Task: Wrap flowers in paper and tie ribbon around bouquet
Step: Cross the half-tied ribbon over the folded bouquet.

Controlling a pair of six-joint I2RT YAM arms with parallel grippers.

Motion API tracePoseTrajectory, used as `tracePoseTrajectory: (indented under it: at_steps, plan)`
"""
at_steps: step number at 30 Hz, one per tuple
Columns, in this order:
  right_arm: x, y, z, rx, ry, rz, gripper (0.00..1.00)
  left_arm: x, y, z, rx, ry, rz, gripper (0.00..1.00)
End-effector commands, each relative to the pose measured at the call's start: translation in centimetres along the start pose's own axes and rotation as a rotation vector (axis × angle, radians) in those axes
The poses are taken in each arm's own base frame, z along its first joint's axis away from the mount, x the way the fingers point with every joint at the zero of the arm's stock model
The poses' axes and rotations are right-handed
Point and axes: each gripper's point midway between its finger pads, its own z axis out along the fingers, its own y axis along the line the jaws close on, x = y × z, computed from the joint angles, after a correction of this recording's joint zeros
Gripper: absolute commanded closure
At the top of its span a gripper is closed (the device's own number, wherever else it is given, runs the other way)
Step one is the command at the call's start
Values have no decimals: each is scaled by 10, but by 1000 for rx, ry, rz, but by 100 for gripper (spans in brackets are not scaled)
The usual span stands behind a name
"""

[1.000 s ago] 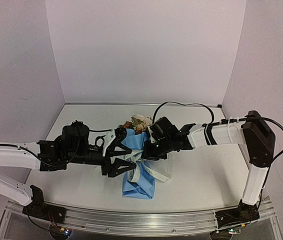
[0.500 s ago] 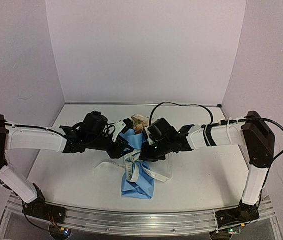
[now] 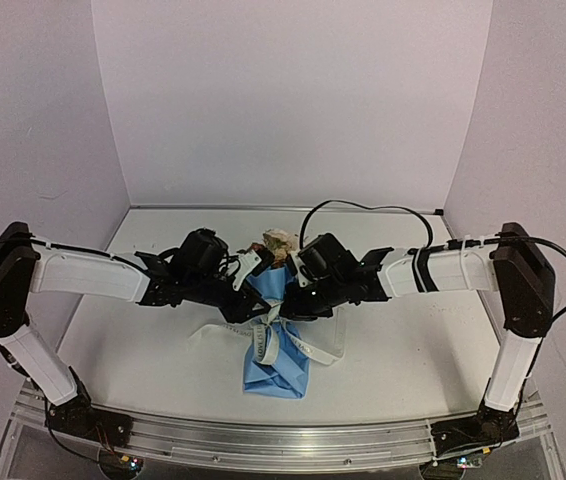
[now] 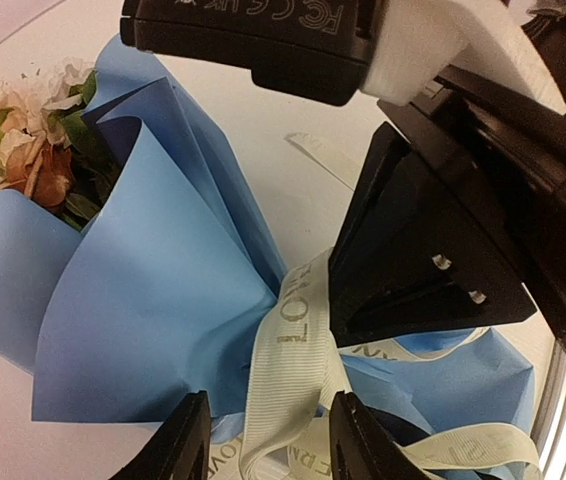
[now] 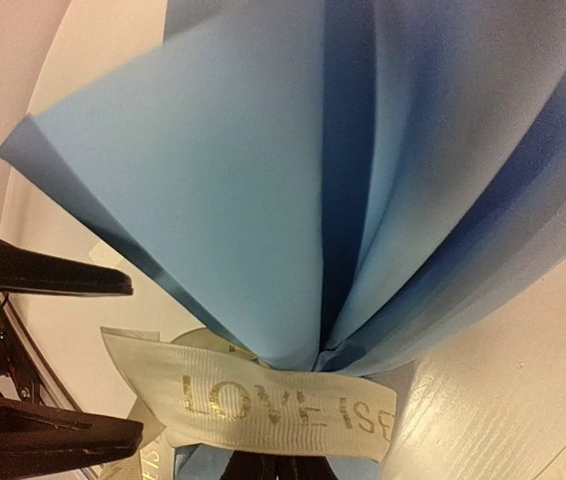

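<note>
Tying stage: wrapped bouquet (image 3: 281, 372) flat on desk (image 3: 403, 340). At bouquet's pinched waist, right gripper (image 4: 335, 295) clamped on ribbon (image 4: 288, 350); just beside waist, left gripper (image 4: 268, 445) part-open astride loose strand. Next, probably: close on strand, draw snug around waist.

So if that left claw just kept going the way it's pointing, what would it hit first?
The ribbon: it runs right between the fingertips of the left gripper, where the paper is pinched. Depth is unclear, but the paper likely comes next.
</note>
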Motion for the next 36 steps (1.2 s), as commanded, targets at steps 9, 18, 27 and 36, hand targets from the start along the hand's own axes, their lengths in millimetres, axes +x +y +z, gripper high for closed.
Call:
tracePoseTrajectory:
  at_steps: [9,18,27,36]
  plan:
    - [-17,17,-14,-41,-70,-35,100,-34,-9,-7,51,-85,67,87]
    - [-30,25,-6,-106,-162,-34,100,-44,-26,-19,135,-135,108,97]
    - [-38,26,-1,-162,-273,-47,100,-54,-31,-26,155,-183,103,99]
    - [-44,34,9,-237,-372,-127,100,-42,-42,-20,236,-140,106,99]
